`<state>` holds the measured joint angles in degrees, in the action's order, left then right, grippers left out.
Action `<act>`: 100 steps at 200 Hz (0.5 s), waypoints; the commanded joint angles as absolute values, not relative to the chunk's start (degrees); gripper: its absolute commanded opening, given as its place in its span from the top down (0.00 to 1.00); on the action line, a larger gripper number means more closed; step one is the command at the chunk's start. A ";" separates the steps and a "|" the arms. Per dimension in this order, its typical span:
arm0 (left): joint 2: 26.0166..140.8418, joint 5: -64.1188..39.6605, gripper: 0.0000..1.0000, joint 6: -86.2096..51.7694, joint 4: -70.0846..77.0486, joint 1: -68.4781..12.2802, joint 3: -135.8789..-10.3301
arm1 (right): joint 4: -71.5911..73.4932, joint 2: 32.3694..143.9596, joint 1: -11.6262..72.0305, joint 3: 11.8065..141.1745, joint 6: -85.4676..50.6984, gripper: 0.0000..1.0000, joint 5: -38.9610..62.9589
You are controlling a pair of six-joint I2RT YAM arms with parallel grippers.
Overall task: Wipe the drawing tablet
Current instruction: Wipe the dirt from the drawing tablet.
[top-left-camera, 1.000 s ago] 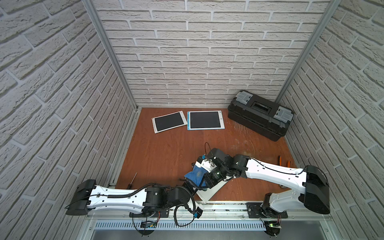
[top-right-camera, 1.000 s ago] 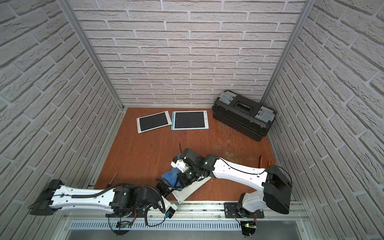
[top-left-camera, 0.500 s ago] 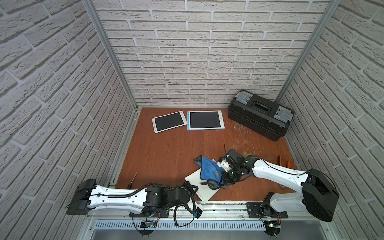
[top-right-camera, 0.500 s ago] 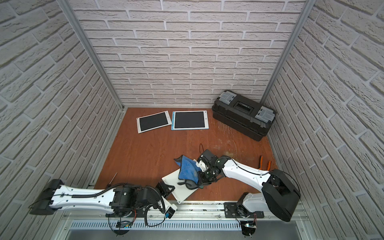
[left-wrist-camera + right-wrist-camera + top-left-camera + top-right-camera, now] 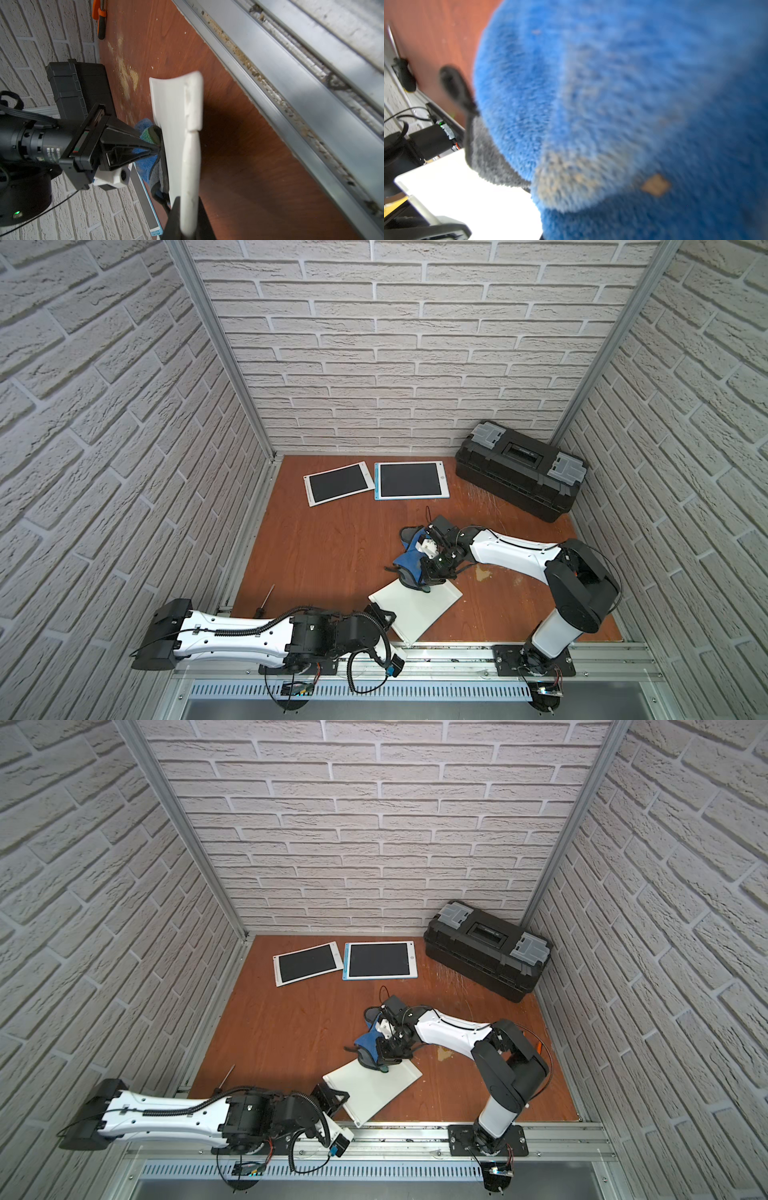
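Note:
The white drawing tablet (image 5: 419, 608) (image 5: 376, 1090) is held tilted off the table, pale side up, near the table's front edge. My left gripper (image 5: 384, 620) (image 5: 336, 1100) is shut on its near-left edge, and the left wrist view shows that white edge (image 5: 192, 145) pinched between the jaws of the left gripper (image 5: 188, 221). My right gripper (image 5: 428, 585) (image 5: 384, 1067) is shut on a blue and grey cloth (image 5: 409, 562) (image 5: 368, 1044) and presses it on the tablet's far edge. In the right wrist view the cloth (image 5: 612, 104) hides the jaws, with the tablet (image 5: 467, 197) beside it.
Two more tablets with dark screens (image 5: 338, 483) (image 5: 410, 481) lie at the back. A black toolbox (image 5: 519, 475) stands at the back right. A screwdriver (image 5: 266, 599) lies at the front left, orange pliers (image 5: 538, 1046) by the right wall. A metal rail (image 5: 457, 653) borders the front.
My right gripper has dragged the cloth from the tablet's left part across it to the right, then back to its far edge. The left gripper has kept its hold and place.

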<state>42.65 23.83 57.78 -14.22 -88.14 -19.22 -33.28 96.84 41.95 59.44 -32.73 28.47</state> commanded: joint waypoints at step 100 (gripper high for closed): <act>42.83 24.39 1.00 58.45 -13.83 -87.98 -19.97 | -26.91 89.14 55.55 42.88 -33.47 0.97 37.53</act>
<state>43.09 21.80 56.90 -15.81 -88.64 -19.22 -21.37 88.99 56.16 50.89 -32.62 35.11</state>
